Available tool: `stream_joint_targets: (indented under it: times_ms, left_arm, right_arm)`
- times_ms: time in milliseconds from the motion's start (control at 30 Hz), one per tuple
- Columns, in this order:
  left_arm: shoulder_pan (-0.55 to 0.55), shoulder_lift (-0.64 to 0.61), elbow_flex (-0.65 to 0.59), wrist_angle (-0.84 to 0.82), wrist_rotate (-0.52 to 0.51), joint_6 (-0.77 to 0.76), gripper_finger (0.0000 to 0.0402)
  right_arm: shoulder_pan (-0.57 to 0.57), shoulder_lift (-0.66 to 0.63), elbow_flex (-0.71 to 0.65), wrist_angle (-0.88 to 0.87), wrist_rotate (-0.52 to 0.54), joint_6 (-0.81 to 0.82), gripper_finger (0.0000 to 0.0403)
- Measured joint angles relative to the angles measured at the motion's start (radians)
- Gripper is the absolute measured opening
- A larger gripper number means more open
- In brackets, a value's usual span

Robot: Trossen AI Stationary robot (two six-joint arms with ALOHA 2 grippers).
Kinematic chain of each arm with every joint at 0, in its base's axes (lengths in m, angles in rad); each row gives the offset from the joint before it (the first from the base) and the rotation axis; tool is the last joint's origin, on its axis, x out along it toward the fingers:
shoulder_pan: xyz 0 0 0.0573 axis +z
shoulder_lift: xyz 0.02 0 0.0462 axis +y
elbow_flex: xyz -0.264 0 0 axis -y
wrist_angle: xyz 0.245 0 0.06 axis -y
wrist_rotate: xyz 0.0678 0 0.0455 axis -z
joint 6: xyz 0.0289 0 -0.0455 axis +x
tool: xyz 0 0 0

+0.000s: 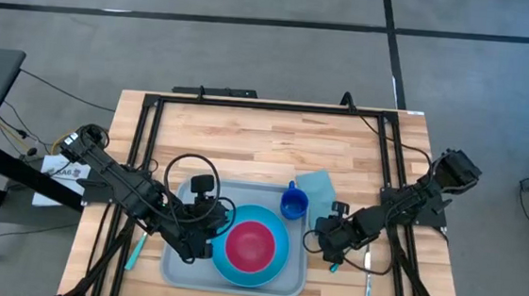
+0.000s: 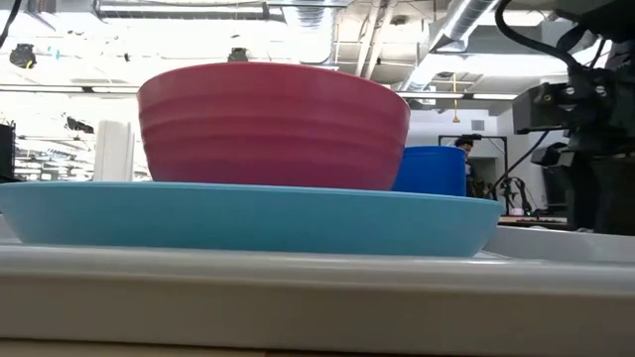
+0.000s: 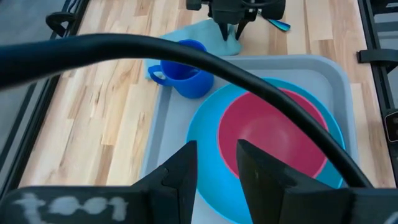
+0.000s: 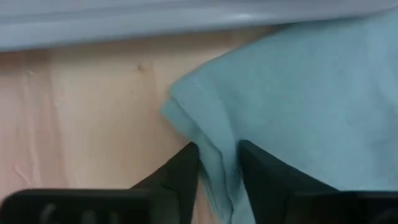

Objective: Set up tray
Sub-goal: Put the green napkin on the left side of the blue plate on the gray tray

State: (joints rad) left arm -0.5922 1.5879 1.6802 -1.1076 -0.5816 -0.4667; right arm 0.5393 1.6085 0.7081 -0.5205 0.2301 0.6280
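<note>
Tray (image 1: pixel 172 264) on wooden worktop (image 1: pixel 247 132), carrying plate (image 1: pixel 274 267) and red bowl (image 1: pixel 251 243). Right gripper (image 4: pixel 219 163) pinching napkin (image 4: pixel 298 93) edge beside tray. Left gripper (image 3: pixel 216 163) spread over tray. Ducted ceiling (image 2: pixel 327 30) beyond.

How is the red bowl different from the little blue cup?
The red bowl is wide and has no handle; the blue cup is narrower and has a handle on its side. The bowl sits on the blue plate in the tray's middle; the cup stands at the tray's far right corner, next to the teal napkin. Both stand upright and look empty.
</note>
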Motion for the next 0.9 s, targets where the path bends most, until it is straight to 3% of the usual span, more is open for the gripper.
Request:
stream_joint_targets:
  times_ms: [233, 500, 667, 800, 900]
  left_arm:
    - [0.0, 0.0, 0.0, 0.0, -0.001, 0.0, 0.0103]
    - [0.0, 0.0, 0.0, 0.002, -0.001, 0.0, 0.0103]
    - [0.0, 0.0, 0.0, 0.002, -0.001, 0.0, 0.0103]
    - [0.0, 0.0, 0.0, 0.002, 0.0, 0.0, 0.0103]
    - [0.003, 0.0, 0.0, 0.0, -0.009, 0.134, 0.0103]
  right_arm:
    - [0.018, 0.012, 0.032, -0.024, -0.021, 0.114, 0.0013]
    - [0.082, 0.018, 0.141, -0.015, -0.112, 0.376, 0.0012]
    - [0.142, 0.02, 0.18, -0.02, -0.108, 0.615, 0.0012]
    - [0.194, 0.02, 0.242, -0.007, -0.107, 0.691, 0.0016]
    - [0.228, 0.02, 0.307, -0.006, -0.103, 0.708, 0.0007]
